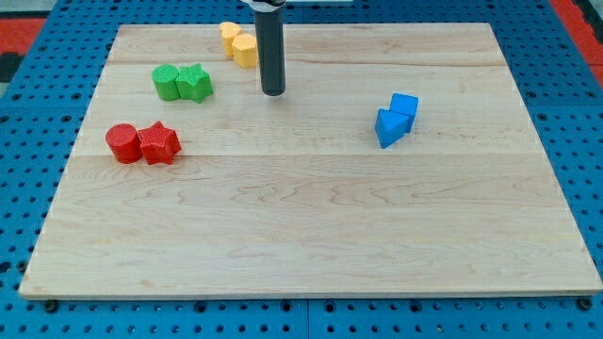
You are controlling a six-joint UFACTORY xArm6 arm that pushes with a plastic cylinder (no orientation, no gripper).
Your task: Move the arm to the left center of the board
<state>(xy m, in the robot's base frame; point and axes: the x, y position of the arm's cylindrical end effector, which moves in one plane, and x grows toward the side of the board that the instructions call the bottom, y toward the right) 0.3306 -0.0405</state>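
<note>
My tip (272,92) stands near the top of the pale wooden counter (311,226), right of the green star block (196,83); there are no jaws; next, I judge, it slides left-down past the red star block (159,143).

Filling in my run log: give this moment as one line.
tip upper centre, touching no block | yellow pair just upper left | green pair left | red pair left centre | blue pair right
</note>
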